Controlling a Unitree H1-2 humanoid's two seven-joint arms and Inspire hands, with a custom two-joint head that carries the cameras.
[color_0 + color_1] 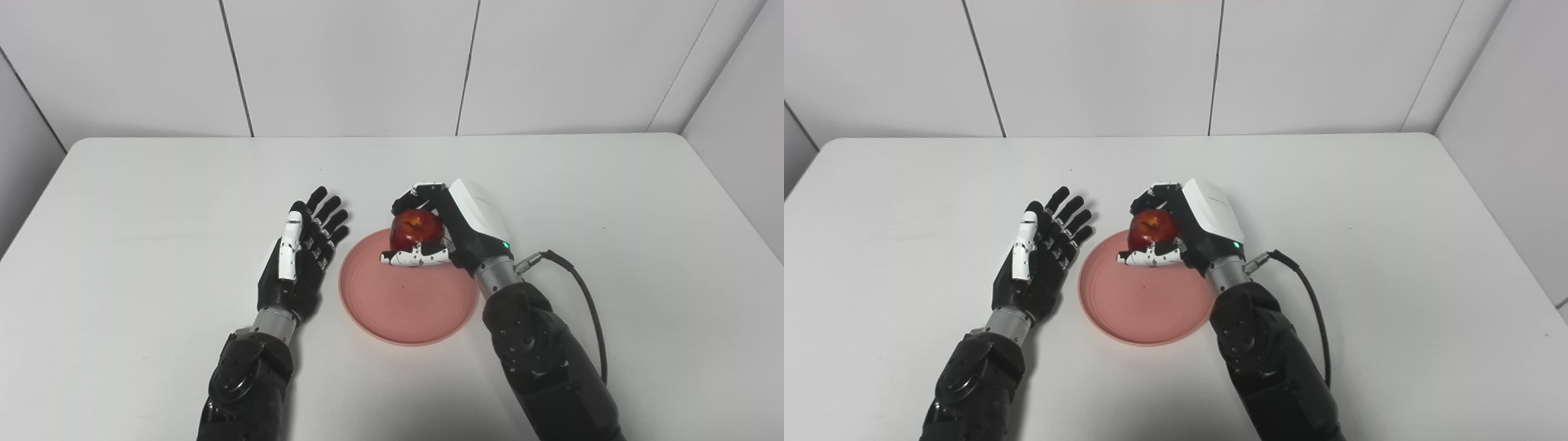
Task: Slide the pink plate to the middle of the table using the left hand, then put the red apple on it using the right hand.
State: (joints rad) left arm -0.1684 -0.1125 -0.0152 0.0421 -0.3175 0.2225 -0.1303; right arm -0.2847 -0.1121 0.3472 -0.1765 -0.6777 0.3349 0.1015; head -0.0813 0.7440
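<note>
The pink plate (404, 300) lies flat near the middle of the white table (153, 202). My right hand (456, 229) is shut on the red apple (415, 229), holding it over the plate's far rim; whether the apple touches the plate cannot be told. Just left of the plate, my left hand (303, 254) rests open with fingers spread, palm turned toward the plate and apart from its rim. In the right eye view the apple (1151, 228) sits between the right hand's thumb and fingers.
A black cable (585, 294) loops from my right wrist over the table. White wall panels (349, 61) stand behind the table's far edge. Bare tabletop stretches on both sides of the arms.
</note>
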